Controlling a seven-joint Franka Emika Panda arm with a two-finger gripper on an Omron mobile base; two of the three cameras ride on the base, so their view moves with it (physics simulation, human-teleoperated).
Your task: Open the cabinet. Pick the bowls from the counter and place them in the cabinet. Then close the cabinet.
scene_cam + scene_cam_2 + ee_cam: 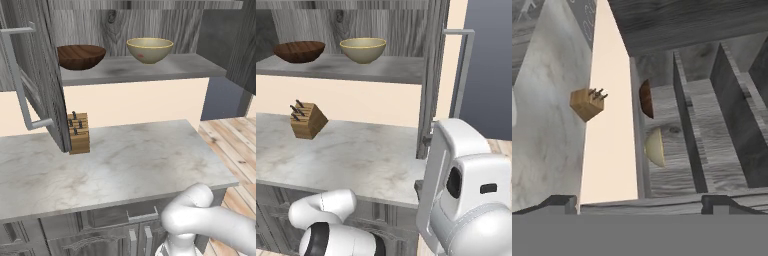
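The cabinet (150,20) stands open, its left door (45,75) and right door (433,75) swung out. On its lowest shelf (165,67) sit both bowls: the dark brown wooden one (80,56) (299,51) (646,98) at the left and the beige one (149,50) (363,50) (655,147) beside it. My gripper (423,161) (642,202) is open and rolled on its side at the lower edge of the right door, holding nothing. A wood-grain edge runs across between its fingertips in the hand view. The counter (125,165) (356,155) lies below.
A wooden knife block (78,132) (307,120) (587,103) stands at the back of the counter near the left door. The doors' long bar handles (20,80) (463,70) stick out. Low grey cabinets (100,235) sit under the counter; wooden floor (230,140) lies right.
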